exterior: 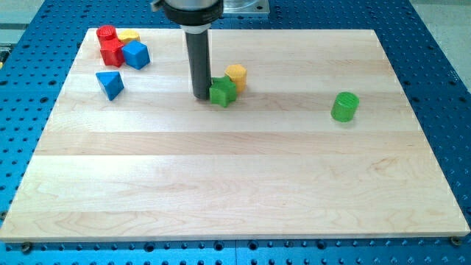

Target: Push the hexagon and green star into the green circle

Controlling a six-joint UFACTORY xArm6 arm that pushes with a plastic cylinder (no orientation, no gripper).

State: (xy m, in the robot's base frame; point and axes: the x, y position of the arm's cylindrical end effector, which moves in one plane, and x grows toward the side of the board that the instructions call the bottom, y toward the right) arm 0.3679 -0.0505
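Tip (201, 96) touching green star (222, 92), yellow hexagon (236, 74) adjoining; green circle (344, 107) lying well apart; pushing remaining; no fingers fitted.

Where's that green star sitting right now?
The green star sits upper-middle on the board, touching the yellow hexagon behind it, with my tip at its left.

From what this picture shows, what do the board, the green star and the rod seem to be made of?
The board looks like pale wood with a smooth finish: long planks and grain lines show. The green star seems to be matte painted wood or plastic; its colour is even. The rod looks like dark, slightly glossy metal or plastic. My tip touches the star's left side.
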